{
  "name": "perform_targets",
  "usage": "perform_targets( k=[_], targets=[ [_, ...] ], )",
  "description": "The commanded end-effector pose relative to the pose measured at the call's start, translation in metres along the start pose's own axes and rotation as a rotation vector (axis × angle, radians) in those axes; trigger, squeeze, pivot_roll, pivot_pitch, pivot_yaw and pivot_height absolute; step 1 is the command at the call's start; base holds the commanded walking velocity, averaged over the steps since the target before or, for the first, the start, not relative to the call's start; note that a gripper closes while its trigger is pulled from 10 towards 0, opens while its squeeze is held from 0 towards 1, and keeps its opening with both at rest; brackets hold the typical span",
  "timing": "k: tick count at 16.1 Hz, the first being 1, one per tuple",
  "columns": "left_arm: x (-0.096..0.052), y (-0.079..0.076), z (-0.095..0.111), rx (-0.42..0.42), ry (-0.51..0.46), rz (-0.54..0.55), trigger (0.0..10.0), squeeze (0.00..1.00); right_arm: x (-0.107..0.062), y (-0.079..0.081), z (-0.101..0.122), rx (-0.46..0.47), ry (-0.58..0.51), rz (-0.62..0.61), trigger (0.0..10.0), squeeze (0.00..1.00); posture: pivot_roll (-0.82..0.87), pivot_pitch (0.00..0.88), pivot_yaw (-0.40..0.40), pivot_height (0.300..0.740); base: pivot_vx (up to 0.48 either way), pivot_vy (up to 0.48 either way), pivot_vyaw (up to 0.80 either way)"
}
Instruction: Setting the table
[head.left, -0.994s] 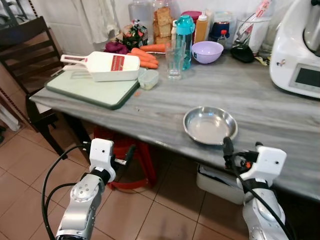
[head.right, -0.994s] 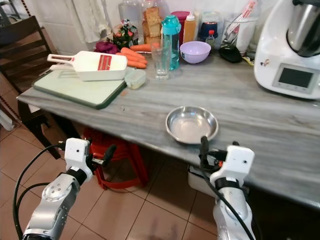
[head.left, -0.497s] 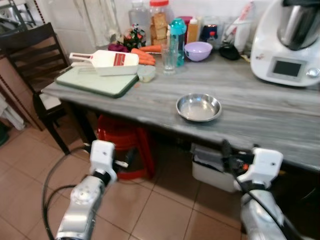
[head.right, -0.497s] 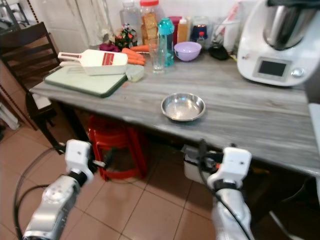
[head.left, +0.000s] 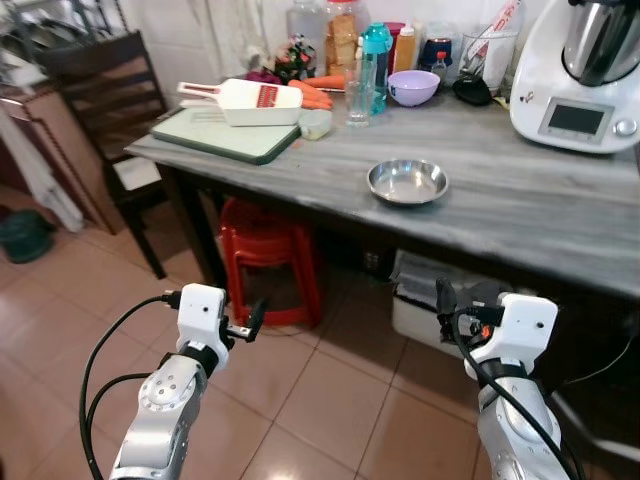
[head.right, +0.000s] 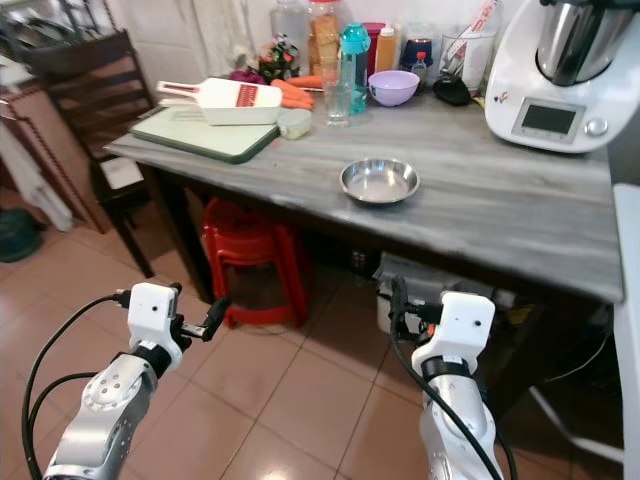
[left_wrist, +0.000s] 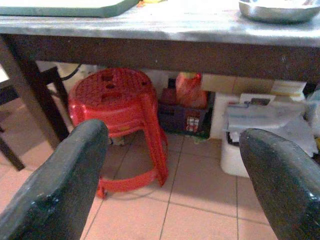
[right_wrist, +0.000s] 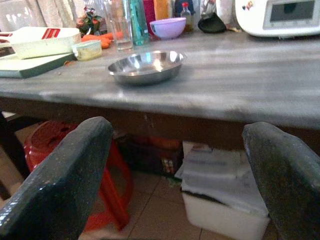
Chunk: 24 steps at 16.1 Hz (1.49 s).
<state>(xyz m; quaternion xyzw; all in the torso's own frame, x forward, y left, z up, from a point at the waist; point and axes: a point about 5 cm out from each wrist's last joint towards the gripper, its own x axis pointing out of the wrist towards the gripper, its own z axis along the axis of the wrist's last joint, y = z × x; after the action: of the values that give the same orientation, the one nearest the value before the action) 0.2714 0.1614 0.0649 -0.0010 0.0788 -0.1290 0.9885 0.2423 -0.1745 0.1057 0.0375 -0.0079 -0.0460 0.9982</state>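
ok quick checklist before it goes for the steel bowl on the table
1. Steel bowl sits upright on the table, bare surface around it: ok.
2. Bowl is empty: ok.
3. Right gripper open, holding nothing: ok.
4. Left gripper open, holding nothing: ok.
5. Both grippers raised to table height: ok, they hang a little higher than the edge, over the floor.
6. Robot close enough to reach the bowl: probably not ok, it stands back from the table.
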Motion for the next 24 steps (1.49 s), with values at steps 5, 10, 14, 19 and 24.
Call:
perform_targets(
  k=[5,10,14,19,24],
  targets=[
    [0.002,-0.005,0.001,0.014,-0.001,-0.033,10.0,0.0,0.001,-0.005,0.002,-0.015,-0.002,-0.01,10.0,0.0,-0.06,0.0,0.073,0.74,-0.298,0.0,0.0],
    [0.001,-0.006,0.006,0.009,-0.052,-0.067,10.0,0.0,0.001,-0.004,0.0,-0.007,0.009,-0.01,10.0,0.0,-0.06,0.0,0.064,0.74,0.0,0.0,0.0],
    [0.003,-0.007,0.01,0.008,-0.07,-0.072,10.0,0.0,0.003,-0.005,0.002,-0.012,0.005,-0.005,10.0,0.0,-0.06,0.0,0.061,0.74,0.0,0.0,-0.58],
    [0.003,-0.01,0.012,-0.006,-0.089,-0.085,10.0,0.0,0.003,-0.003,0.006,-0.03,-0.023,-0.01,10.0,0.0,-0.06,0.0,0.058,0.74,0.0,-0.17,0.0],
    [0.002,-0.009,0.03,-0.021,-0.166,-0.064,10.0,0.0,-0.012,-0.003,0.019,-0.105,-0.11,-0.032,10.0,0.0,-0.06,0.0,0.057,0.74,0.0,-0.3,0.0]
  ],
)
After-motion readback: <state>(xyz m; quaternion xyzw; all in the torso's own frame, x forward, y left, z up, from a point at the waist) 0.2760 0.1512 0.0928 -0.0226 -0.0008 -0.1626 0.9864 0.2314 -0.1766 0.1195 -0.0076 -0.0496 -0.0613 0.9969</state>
